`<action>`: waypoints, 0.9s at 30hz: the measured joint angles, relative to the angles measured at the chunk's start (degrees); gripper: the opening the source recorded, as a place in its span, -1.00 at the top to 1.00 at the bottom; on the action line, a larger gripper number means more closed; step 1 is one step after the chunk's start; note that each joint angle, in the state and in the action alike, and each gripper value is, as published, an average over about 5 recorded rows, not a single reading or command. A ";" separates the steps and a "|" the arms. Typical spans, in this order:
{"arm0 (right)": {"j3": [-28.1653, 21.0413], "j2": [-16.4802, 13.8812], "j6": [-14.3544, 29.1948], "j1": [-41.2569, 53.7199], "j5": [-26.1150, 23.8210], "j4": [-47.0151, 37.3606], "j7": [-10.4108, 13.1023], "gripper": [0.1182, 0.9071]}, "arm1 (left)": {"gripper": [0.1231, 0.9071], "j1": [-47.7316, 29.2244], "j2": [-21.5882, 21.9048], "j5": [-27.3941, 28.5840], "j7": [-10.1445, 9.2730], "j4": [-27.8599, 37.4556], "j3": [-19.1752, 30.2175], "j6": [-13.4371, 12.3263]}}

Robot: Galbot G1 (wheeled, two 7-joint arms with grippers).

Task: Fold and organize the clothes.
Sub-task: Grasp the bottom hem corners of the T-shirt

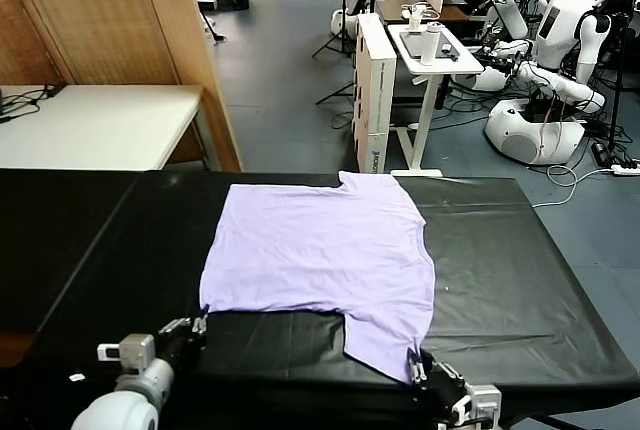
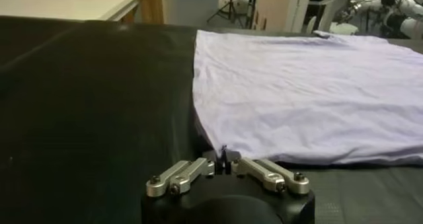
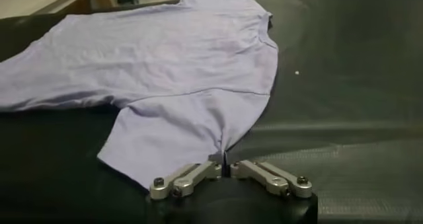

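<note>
Across the black worktop (image 1: 520, 250), centre frame, the T-shirt (image 1: 320, 250) lies flat. Left hand (image 1: 198, 327) is pinched shut on its lower-left corner, right hand (image 1: 418, 362) on the sleeve edge, lower right. We should lift both evenly, keeping the fabric taut.

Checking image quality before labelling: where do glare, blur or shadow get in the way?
Head view: soft sheen streaks the black table cover; T-shirt evenly lit, sharp. Left wrist view: background robots blurred, dark shadow under the shirt's near edge. Right wrist view: right gripper itself slightly soft, sleeve wrinkles clear.
</note>
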 joint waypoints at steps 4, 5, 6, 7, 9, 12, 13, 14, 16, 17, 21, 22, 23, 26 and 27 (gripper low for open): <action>0.66 -0.26 0.31 -0.59 0.07 0.83 0.00 0.95 | 0.81 0.61 -0.01 -2.48 -0.34 -1.87 -0.61 0.00; 0.84 -0.33 0.57 -0.77 0.10 1.10 -0.01 0.95 | 0.82 0.54 -0.02 -3.30 -0.53 -2.27 -0.79 0.00; 1.01 -0.42 0.88 -0.97 0.21 1.40 -0.02 0.95 | 0.83 0.39 -0.04 -4.06 -0.73 -2.62 -0.96 0.00; 1.20 -0.52 1.18 -1.19 0.40 1.72 -0.03 0.95 | 0.86 0.13 -0.04 -4.88 -1.00 -2.90 -1.12 -0.01; 1.57 -0.78 1.46 -1.74 1.22 2.46 0.03 0.95 | 0.90 -0.73 -0.01 -6.73 -1.71 -3.24 -1.35 -0.01; 2.16 -1.38 0.64 -3.06 3.43 4.08 0.89 0.95 | 0.94 -2.75 0.18 -9.50 -3.21 -2.86 -1.29 -0.02; 2.38 -1.62 0.09 -3.64 4.27 4.72 1.41 0.95 | 0.94 -3.49 0.25 -10.25 -3.73 -2.48 -1.13 -0.02; 2.61 -1.88 -0.46 -4.28 5.06 5.37 1.93 0.95 | 0.94 -4.28 0.32 -10.86 -4.21 -1.98 -0.93 -0.02; 3.15 -2.41 -1.38 -5.72 6.64 6.64 2.83 0.95 | 0.94 -5.95 0.44 -11.90 -4.93 -0.68 -0.47 -0.02; 3.43 -2.62 -1.75 -6.46 7.40 7.23 3.22 0.95 | 0.94 -6.84 0.51 -12.30 -5.18 0.08 -0.22 -0.02; 4.26 -3.12 -3.87 -9.25 10.19 9.61 4.86 0.95 | 0.94 -10.35 0.94 -13.53 -5.87 3.40 0.73 -0.02; 4.45 -3.25 -4.32 -9.83 10.92 10.22 5.31 0.95 | 0.94 -11.20 1.08 -13.74 -5.99 4.29 0.94 -0.02; 4.66 -3.40 -4.58 -10.29 11.64 10.79 5.72 0.95 | 0.94 -12.09 1.24 -13.94 -6.08 5.22 1.17 -0.02; 5.57 -3.84 -4.72 -11.03 14.11 12.47 6.56 0.95 | 0.94 -14.82 1.65 -14.34 -6.32 7.98 1.86 -0.02; 5.95 -3.91 -4.66 -11.01 14.91 12.94 6.64 0.95 | 0.94 -15.71 1.76 -14.44 -6.40 8.87 2.10 -0.02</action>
